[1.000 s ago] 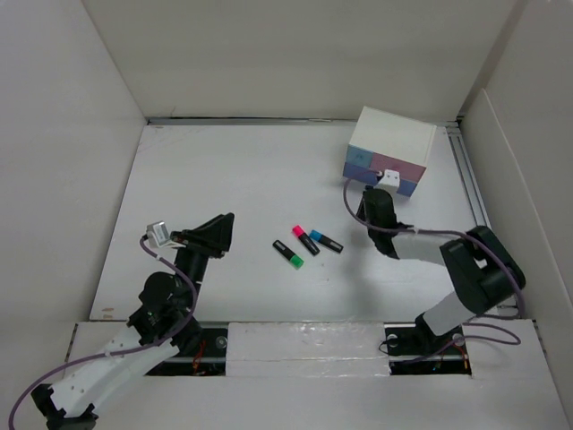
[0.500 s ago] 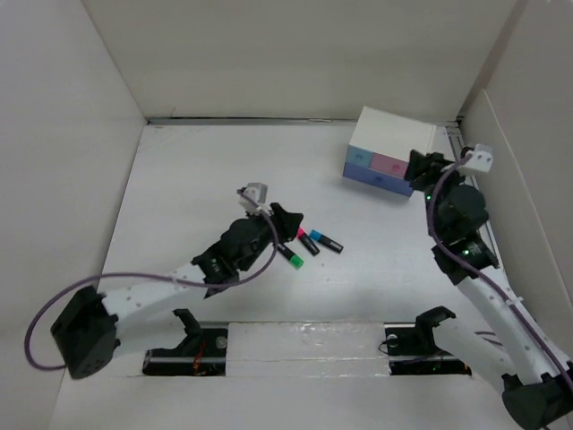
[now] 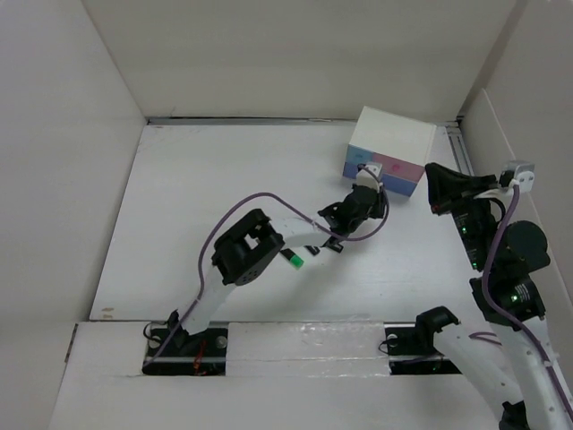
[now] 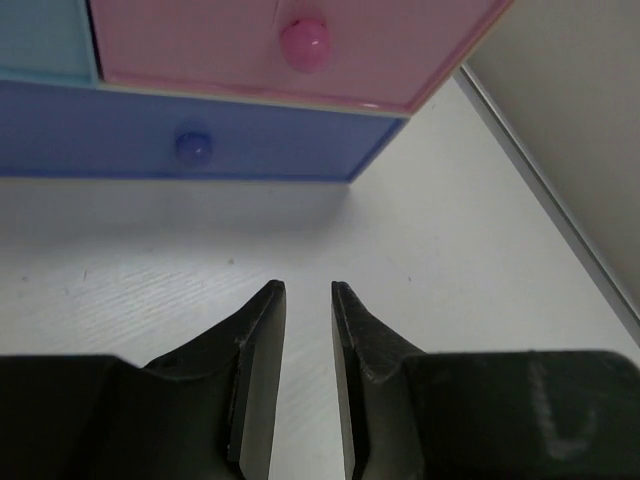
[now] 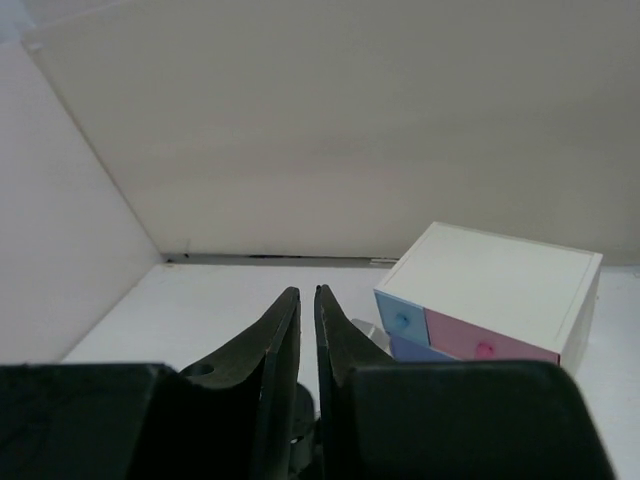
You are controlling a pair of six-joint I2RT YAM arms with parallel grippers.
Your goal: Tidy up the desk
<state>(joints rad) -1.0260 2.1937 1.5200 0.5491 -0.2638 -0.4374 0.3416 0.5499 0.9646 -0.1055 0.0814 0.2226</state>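
**A:** Where does the desk sit?

**B:** The desk is the white top filling the middle of the overhead view, with white panels standing along its far edge and both sides.

**A:** What's on it?

**B:** A small white drawer box sits in the upper right of that view, near the back corner. Right of centre lies a green-capped marker, just below the left arm. The arm partly hides two dark markers beside that one.

**A:** And the left gripper?

**B:** The left gripper is stretched across the middle to the front of the box. In its wrist view the left gripper hangs low over bare desk, fingers parted by a narrow gap with nothing between them. At the top of the frame are a pink drawer with a pink knob and, under it, a violet-blue drawer with a matching knob. A pale blue drawer shows in the upper left corner.

**A:** The right one?

**B:** The right gripper is at the right edge, just beside the box's right end. Its wrist view looks roughly level across the desk, with the box at lower right. There the right gripper is pinched almost together, only a sliver between the fingers, gripping nothing.
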